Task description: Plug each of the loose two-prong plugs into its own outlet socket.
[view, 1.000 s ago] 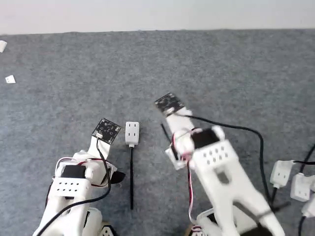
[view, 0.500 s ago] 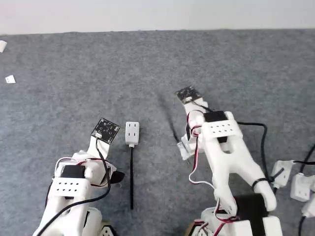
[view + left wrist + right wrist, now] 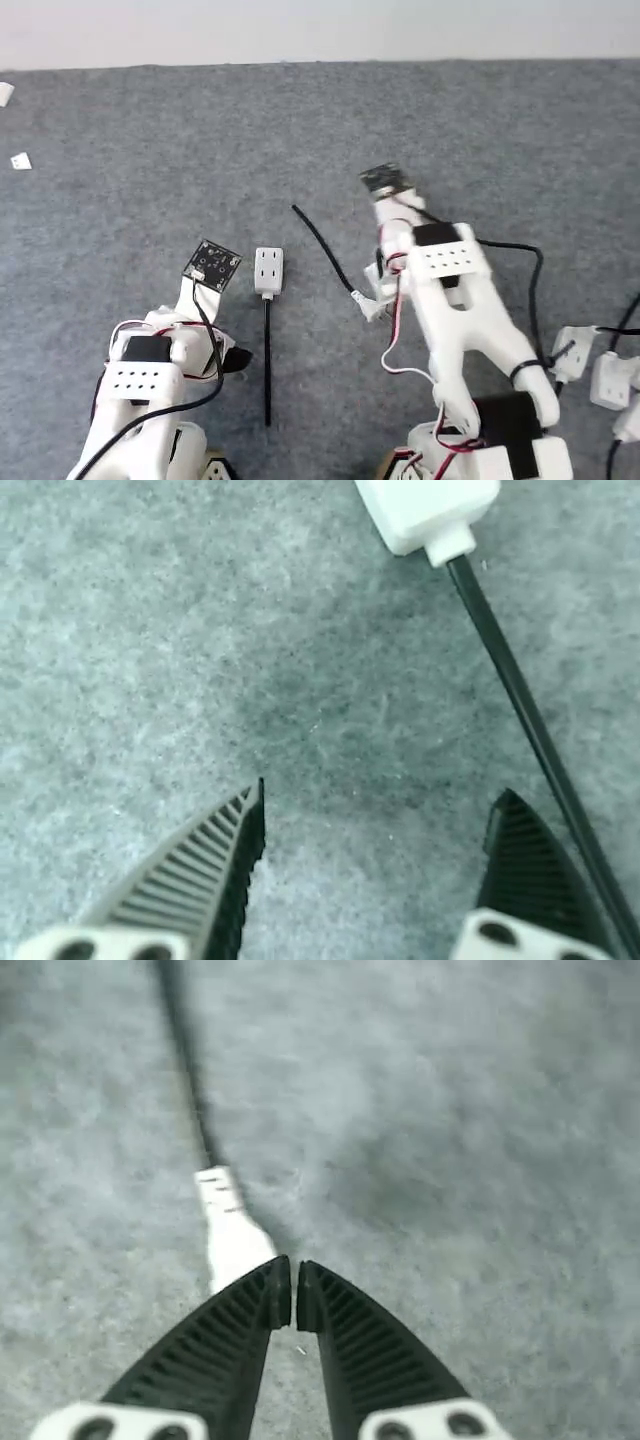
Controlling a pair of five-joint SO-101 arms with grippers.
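Right claw closed — plug just beside its tips.

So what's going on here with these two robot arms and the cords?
Two robot arms are set to plug cords into sockets on a grey mat. The left gripper hangs open over the mat, just short of a white outlet socket on a black cord. The right gripper is shut, with a white plug right at its fingertips; whether it actually pinches the plug is hard to tell. Nothing is plugged into that socket yet.
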